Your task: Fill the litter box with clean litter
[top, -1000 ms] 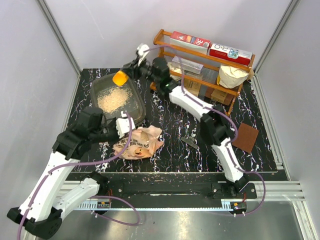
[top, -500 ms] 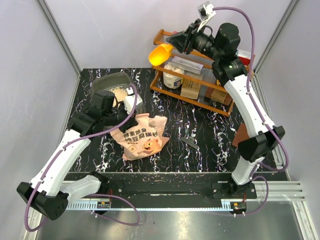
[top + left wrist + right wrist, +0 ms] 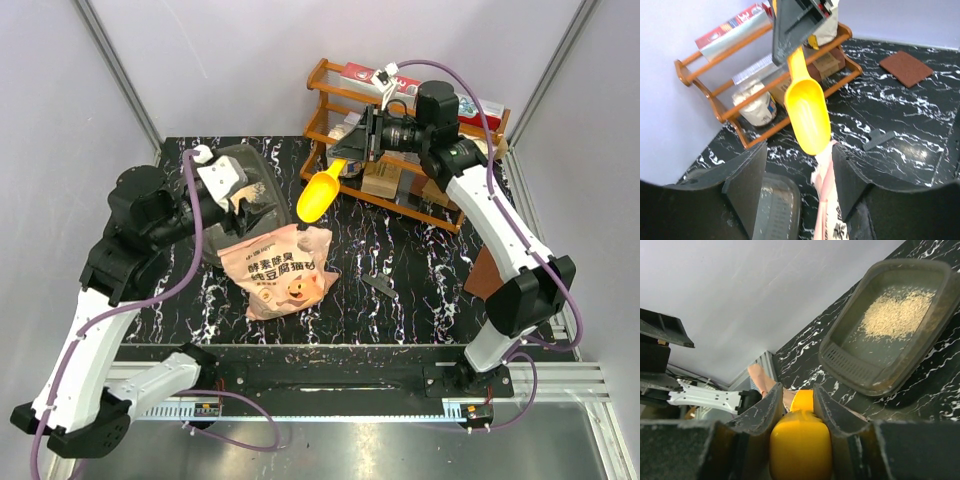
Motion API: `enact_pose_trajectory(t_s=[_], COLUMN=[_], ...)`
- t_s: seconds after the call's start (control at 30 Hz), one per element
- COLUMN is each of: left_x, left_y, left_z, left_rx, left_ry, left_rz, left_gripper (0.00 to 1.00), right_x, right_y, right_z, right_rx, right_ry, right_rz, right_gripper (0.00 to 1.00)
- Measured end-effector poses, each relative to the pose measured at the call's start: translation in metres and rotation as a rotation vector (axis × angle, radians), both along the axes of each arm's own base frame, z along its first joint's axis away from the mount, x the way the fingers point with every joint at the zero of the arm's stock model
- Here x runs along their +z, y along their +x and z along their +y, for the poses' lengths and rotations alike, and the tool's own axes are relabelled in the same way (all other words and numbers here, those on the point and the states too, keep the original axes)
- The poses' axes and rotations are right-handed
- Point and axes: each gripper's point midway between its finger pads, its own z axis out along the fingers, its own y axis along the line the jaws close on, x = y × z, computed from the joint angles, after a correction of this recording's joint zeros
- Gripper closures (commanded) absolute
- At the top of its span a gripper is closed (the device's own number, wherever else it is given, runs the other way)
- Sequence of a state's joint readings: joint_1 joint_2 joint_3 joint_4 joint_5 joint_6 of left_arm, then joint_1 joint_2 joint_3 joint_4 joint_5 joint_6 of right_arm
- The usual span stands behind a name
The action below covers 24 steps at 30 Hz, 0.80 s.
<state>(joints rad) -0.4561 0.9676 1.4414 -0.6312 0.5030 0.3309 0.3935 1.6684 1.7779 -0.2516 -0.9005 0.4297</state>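
Note:
The litter box (image 3: 850,362), a shallow dark grey tray, holds a patch of pale clean litter (image 3: 897,314) in its far half. From the top view, my left arm hides much of the litter box (image 3: 262,180). My left gripper (image 3: 797,180) hangs open over the tray's right rim and the edge of the pink bag (image 3: 827,205), gripping nothing. The pink cat-face bag (image 3: 285,270) lies on the table. My right gripper (image 3: 345,168) is shut on the handle of the yellow scoop (image 3: 318,195), whose bowl hangs just above the bag's top end.
A wooden shelf (image 3: 400,120) with boxes and jars stands at the back right, close behind the right gripper. A brown square pad (image 3: 492,272) and a small dark grey tool (image 3: 380,285) lie on the marble table to the right of the bag.
My left gripper has let go of the pink bag, opened and pulled back over the litter box. The right arm has brought the scoop over from beside the shelf to the bag's top.

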Motion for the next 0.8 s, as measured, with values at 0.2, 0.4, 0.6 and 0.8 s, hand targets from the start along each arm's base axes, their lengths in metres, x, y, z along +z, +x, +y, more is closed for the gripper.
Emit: enact_pose_trajectory(t_s=[0.2,0.4,0.6,0.8], left_x=[0.004,-0.038,-0.061,-0.054], left_y=[0.029,0.069,0.093,0.099], left_z=[-0.018,-0.055,-0.074,-0.073], left_rx=[-0.002,-0.027,-0.020,-0.009], left_ry=[-0.045,0.005,0.037,0.021], left_rz=[-0.002,0.096,0.112,0.090], left_gripper=[0.41,0.49,0.95,1.00], right_x=[0.008,0.025,0.035,0.029], right_y=[-0.005,-0.011,-0.018,-0.020], right_z=[0.001,-0.001,-0.005,-0.008], right_rx=[0.003,0.002,-0.007,-0.001], right_ry=[0.039,0.074,0.090,0.077], right_rz=[0.046,0.027,-0.002,-0.023], right_gripper=[1.00,1.00,1.00,0.66])
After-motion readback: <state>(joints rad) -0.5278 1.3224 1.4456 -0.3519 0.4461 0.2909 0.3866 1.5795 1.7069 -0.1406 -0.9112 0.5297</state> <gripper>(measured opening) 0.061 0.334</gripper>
